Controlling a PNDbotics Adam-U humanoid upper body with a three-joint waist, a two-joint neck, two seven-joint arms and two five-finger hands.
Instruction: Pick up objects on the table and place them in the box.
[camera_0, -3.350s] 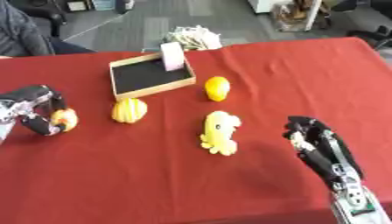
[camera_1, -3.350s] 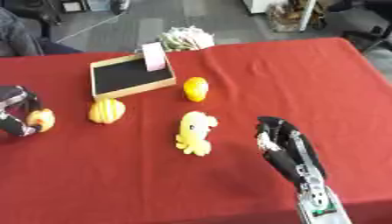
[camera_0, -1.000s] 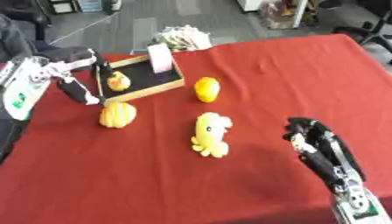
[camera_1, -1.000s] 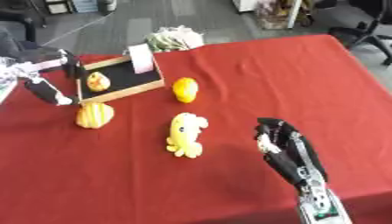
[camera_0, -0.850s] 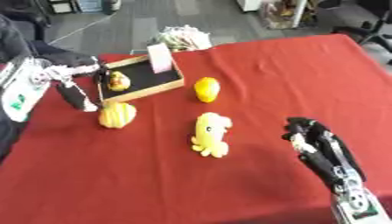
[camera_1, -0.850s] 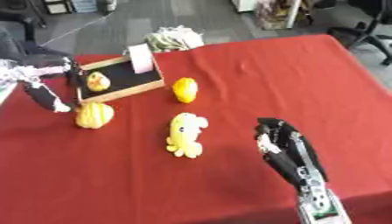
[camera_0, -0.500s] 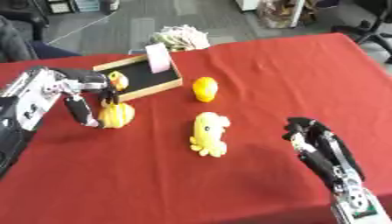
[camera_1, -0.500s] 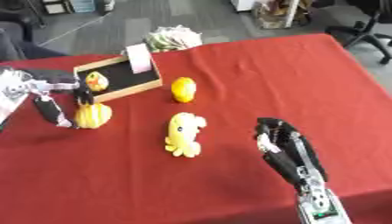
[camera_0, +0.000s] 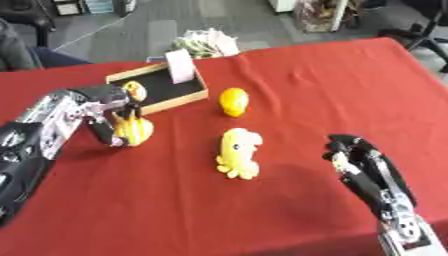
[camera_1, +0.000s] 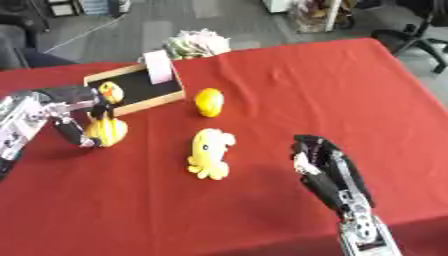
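An orange toy (camera_0: 133, 90) now lies in the box (camera_0: 157, 90); the left hand (camera_0: 112, 117), released, has dropped beside it onto the striped toy (camera_0: 134, 131) next.

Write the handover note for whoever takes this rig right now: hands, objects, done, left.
Left hand: fingers down around the striped yellow toy by the box; grasp unclear.
Right hand: idle, relaxed, low on the right, holding nothing.
Done: one small yellow-orange toy lies in the box, beside an upright pink card.
Left: the striped toy, the round yellow toy right of the box, and the yellow octopus plush mid-table.
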